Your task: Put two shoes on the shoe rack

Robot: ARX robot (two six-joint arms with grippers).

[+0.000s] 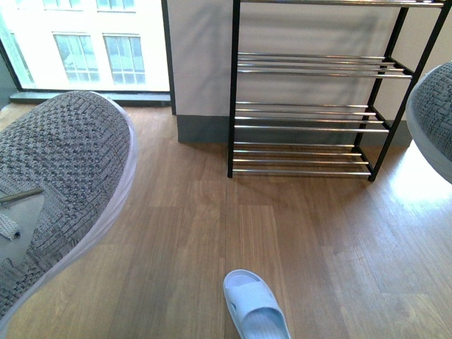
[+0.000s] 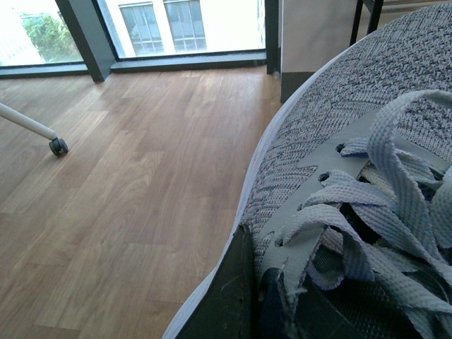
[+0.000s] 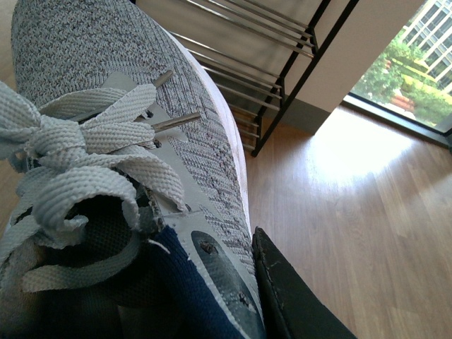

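Note:
The left grey sneaker (image 1: 63, 176) fills the front view's left side, held in the air; its laces and knit toe show in the left wrist view (image 2: 367, 141). My left gripper (image 2: 258, 296) is shut on its collar, one dark finger (image 2: 229, 289) outside the upper. The right grey sneaker (image 1: 434, 113) shows at the front view's right edge, level with the rack's middle tiers; it fills the right wrist view (image 3: 106, 120). My right gripper (image 3: 240, 282) is shut on its collar, one finger (image 3: 282, 289) outside. The black shoe rack (image 1: 311, 116) with chrome bars stands ahead against the wall, its tiers bare; it also shows in the right wrist view (image 3: 282, 63).
A pale blue slipper (image 1: 254, 307) lies on the wooden floor near the front view's bottom edge. Windows (image 1: 92, 42) run along the far left wall. A white leg with a castor (image 2: 58, 146) stands on the floor in the left wrist view.

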